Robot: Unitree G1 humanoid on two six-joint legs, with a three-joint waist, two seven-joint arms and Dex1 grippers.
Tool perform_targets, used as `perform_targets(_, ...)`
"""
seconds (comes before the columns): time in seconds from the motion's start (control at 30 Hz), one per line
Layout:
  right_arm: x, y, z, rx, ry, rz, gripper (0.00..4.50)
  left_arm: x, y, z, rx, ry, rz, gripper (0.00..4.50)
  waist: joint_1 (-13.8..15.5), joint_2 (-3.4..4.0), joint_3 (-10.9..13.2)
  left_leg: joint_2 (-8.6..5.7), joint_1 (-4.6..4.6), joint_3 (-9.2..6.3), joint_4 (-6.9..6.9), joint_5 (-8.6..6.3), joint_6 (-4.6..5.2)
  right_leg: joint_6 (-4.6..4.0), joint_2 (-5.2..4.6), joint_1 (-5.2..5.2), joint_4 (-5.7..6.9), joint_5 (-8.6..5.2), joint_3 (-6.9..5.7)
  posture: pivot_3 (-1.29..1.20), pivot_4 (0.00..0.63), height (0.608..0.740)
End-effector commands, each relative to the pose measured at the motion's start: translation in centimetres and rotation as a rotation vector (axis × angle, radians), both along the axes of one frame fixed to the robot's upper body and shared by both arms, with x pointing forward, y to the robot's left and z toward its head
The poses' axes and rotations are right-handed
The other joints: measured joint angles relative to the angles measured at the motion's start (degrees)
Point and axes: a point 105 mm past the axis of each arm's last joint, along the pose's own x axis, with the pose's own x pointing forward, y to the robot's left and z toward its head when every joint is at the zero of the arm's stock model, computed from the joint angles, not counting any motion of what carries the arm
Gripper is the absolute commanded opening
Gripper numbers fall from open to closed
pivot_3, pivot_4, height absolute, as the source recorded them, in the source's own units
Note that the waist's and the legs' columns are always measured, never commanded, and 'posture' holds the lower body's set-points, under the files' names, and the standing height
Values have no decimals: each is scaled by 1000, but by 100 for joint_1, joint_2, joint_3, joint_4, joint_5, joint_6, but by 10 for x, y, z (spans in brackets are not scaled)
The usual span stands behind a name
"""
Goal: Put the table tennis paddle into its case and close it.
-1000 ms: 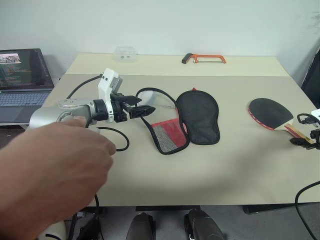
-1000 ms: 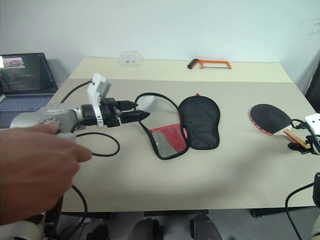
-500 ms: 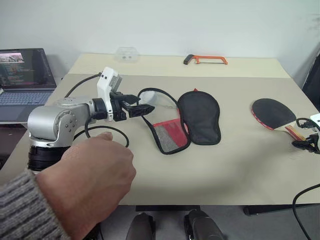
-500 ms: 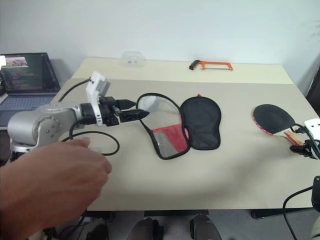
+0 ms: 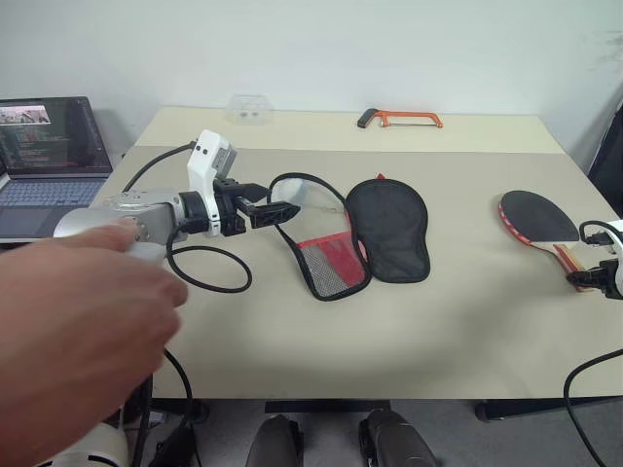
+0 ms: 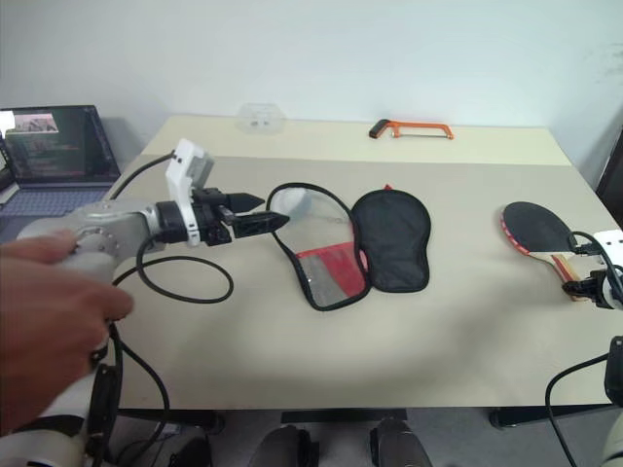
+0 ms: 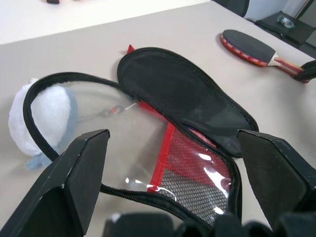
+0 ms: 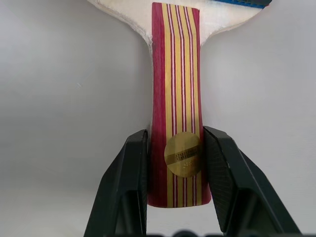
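A person's hand (image 5: 68, 331) reaches in at the near left corner, blurred, just in front of the robot's silver left arm; that arm lies nearly level over the pale beige bench (image 5: 409, 331), a black cable looping beneath it; the left gripper (image 5: 276, 211) points across toward the case with its black fingers spread wide, holding nothing. At the near right edge the right gripper (image 8: 173, 170) tilts downward — its two ribbed black fingers are pressed against either side of the paddle's handle, near the butt. The table tennis paddle (image 5: 541, 218) lies flat on the bench, smooth round black rubber face with a red rim, striped red-and-pale-wood handle bearing a gold round badge. Mid-bench, the soft black fabric case (image 5: 387, 229) lies unzipped and spread open — red panel, black mesh pocket, zipper edge curling in a loop. Further back, an orange-framed hacksaw (image 5: 401, 118) and a small clear plastic container (image 5: 246, 106); a laptop (image 5: 44, 156) stands off to the left.
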Motion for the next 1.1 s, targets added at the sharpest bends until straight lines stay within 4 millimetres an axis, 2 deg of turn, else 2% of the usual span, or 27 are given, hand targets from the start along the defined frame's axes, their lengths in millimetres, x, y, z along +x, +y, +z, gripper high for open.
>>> perform_targets(0.03,7,-11,38,-9,-142,-52,1291,-2,-5,18,-23,-72,-22,4500,0,1,1,0,0,0,0,0,0,0,0,0,0,0,0,0,150,740)
perform_targets(0.3,13,-17,68,-6,-244,-103,1282,0,-13,17,-43,-71,-44,4500,-1,12,7,-1,0,3,-4,0,0,0,0,-2,-2,0,1,0,150,740)
perform_targets(0.37,16,-20,91,7,-323,-146,1268,2,-17,10,-48,-53,-59,4500,-2,15,9,-2,0,3,-3,0,0,0,0,-2,-1,0,2,0,150,740)
perform_targets(0.47,18,-22,114,26,-395,-184,1231,4,-23,9,-60,-47,-85,4500,0,35,21,-8,2,3,-2,0,0,1,-3,-3,1,0,6,0,150,740)
perform_targets(0.6,23,-13,133,66,-445,-177,28,9,-30,10,-66,-48,-109,4500,1,35,21,-9,-1,3,-6,-1,0,1,-1,-4,-4,-1,0,0,150,740)
perform_targets(0.67,24,-10,132,73,-436,-177,28,11,-32,9,-67,-45,-116,4500,0,35,21,-10,-2,3,-7,-1,1,1,-1,-4,-5,-1,0,0,150,740)
perform_targets(0.8,20,-9,113,52,-369,-173,28,12,-35,8,-68,-41,-131,4500,2,35,21,-9,-4,3,-6,-1,1,1,-2,-5,-8,-1,3,0,150,740)
perform_targets(1.1,13,-27,77,4,-330,-270,28,12,-32,7,-61,-39,-127,4500,-2,36,22,-10,-7,5,-6,-1,1,2,-3,-8,-6,-1,4,0,150,740)
